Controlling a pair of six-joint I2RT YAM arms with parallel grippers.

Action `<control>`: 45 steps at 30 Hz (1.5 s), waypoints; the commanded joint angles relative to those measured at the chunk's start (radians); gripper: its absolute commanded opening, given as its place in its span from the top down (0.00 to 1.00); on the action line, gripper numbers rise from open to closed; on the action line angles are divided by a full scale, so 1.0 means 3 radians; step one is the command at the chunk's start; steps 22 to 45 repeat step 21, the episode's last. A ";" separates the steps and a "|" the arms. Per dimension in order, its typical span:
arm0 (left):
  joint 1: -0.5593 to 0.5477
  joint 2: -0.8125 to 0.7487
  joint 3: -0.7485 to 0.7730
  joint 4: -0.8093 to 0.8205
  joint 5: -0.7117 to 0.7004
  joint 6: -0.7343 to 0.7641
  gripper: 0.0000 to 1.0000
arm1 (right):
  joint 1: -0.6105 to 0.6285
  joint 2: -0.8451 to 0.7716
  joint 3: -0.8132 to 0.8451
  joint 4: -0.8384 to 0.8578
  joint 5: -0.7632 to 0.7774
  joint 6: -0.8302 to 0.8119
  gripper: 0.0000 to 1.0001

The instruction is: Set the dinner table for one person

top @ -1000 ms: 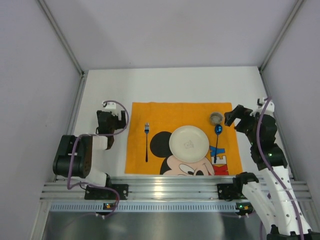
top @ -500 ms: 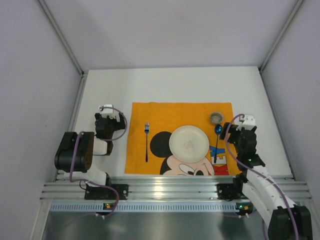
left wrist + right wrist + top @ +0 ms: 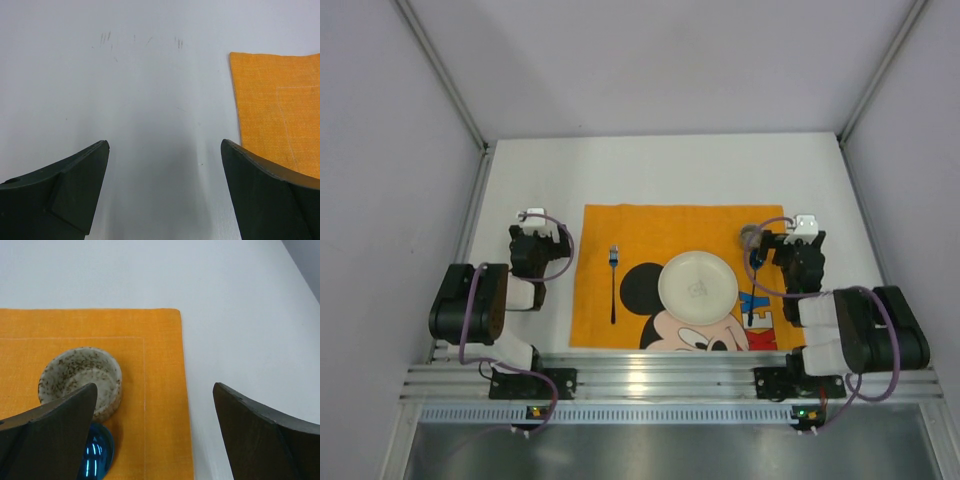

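Note:
The white dinner table point(image 3: 670, 170) carries an orange Mickey Mouse mat point(image 3: 600, 225). On the mat lie a white plate point(image 3: 698, 283) in the middle, a blue fork point(image 3: 613, 283) to its left, a blue spoon point(image 3: 753, 285) to its right and a small speckled bowl point(image 3: 752, 236) above the spoon. The bowl point(image 3: 81, 380) and spoon bowl point(image 3: 97, 457) also show in the right wrist view. My left gripper point(image 3: 538, 240) is open and empty over bare table, left of the mat point(image 3: 280, 110). My right gripper point(image 3: 790, 250) is open and empty at the mat's right edge.
Grey walls enclose the table on three sides. A metal rail point(image 3: 660, 380) with the arm bases runs along the near edge. Both arms are folded low near their bases.
My right arm has pulled back and folded down, its gripper now low beside the spoon and bowl. My left gripper stayed in about the same place. Items on the mat have not moved.

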 commanded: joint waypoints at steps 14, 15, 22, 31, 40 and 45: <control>0.0014 -0.0042 0.0011 0.0259 0.0054 -0.0029 0.01 | -0.0079 0.0341 0.0342 0.0455 -0.0052 -0.0014 0.00; 0.0014 -0.0042 0.0011 0.0259 0.0054 -0.0029 0.01 | -0.0074 0.0341 0.0342 0.0455 -0.0057 -0.0014 0.00; 0.0014 -0.0037 0.0011 0.0259 0.0054 -0.0029 0.01 | -0.0074 0.0336 0.0337 0.0455 -0.0047 -0.0014 0.00; 0.0014 -0.0037 0.0011 0.0259 0.0054 -0.0029 0.01 | -0.0074 0.0336 0.0337 0.0455 -0.0047 -0.0014 0.00; 0.0014 -0.0037 0.0011 0.0259 0.0054 -0.0029 0.01 | -0.0074 0.0336 0.0337 0.0455 -0.0047 -0.0014 0.00; 0.0014 -0.0037 0.0011 0.0259 0.0054 -0.0029 0.01 | -0.0074 0.0336 0.0337 0.0455 -0.0047 -0.0014 0.00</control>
